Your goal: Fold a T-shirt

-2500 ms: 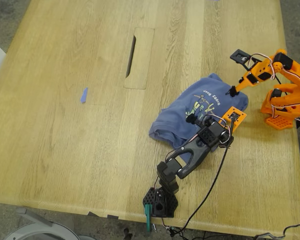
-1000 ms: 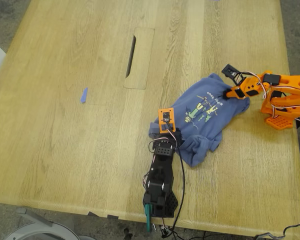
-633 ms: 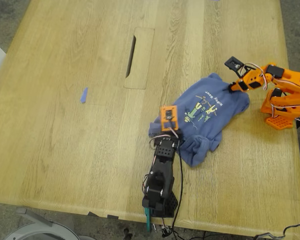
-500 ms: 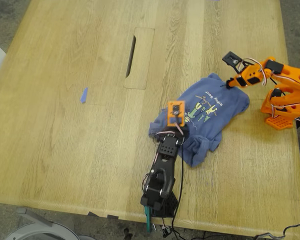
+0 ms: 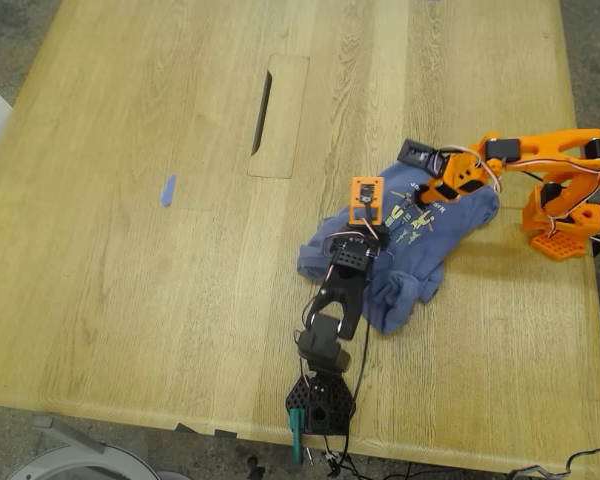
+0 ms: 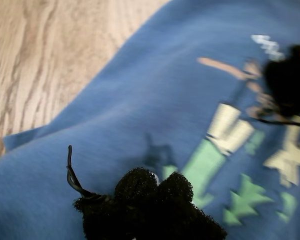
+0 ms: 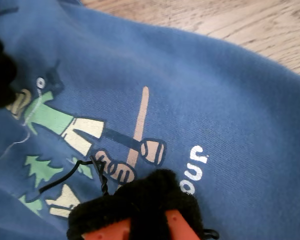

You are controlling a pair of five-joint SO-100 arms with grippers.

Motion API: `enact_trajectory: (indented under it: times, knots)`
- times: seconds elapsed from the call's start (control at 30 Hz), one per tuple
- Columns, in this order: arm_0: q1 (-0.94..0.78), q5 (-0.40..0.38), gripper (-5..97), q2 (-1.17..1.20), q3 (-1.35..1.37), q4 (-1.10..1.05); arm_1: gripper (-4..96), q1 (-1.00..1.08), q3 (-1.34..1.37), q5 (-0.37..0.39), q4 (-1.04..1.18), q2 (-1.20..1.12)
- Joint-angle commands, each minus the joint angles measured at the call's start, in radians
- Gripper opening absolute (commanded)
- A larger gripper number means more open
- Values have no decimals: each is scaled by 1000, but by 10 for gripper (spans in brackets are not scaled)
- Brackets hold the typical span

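Note:
The slate-blue T-shirt (image 5: 420, 255) lies crumpled on the wooden table (image 5: 130, 250), right of centre in the exterior view, with its cartoon print (image 5: 405, 215) facing up. My first gripper (image 5: 377, 236), on the black arm, hovers at the print's near edge. Its black foam pads (image 6: 137, 187) are pressed together over the fabric (image 6: 140, 100), shut with no cloth visibly between them. My second gripper (image 5: 426, 197), on the orange arm, reaches in from the exterior view's right. It is shut just above the print (image 7: 90, 130), and its foam tip (image 7: 140, 195) is closed. Each wrist view shows the other gripper as a dark blob.
A narrow slot (image 5: 262, 100) is cut into an inset panel (image 5: 280, 115) behind the shirt. A small blue scrap (image 5: 167, 190) lies toward the exterior view's left. The orange arm's base (image 5: 565, 215) stands by the right edge, the black arm's base (image 5: 320, 405) by the near edge, trailing cables.
The black arm swung from the shirt's right side to its left edge, then forward onto the print. The orange arm stretched from the collar area toward the print. A lower fold of shirt dropped out.

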Motion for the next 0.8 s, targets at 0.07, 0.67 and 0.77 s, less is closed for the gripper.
enact_trajectory:
  times: [0.07,0.67,0.77]
  knots:
    - [-127,-2,0,-107,-83,-225,1,-32,135,8,-87,40]
    - [-416,-31,0,-167,-92,-336,1,81,710,14,284,905]
    - [-477,-28,0,-155,-74,-334,1,129,736,12,402,1049]
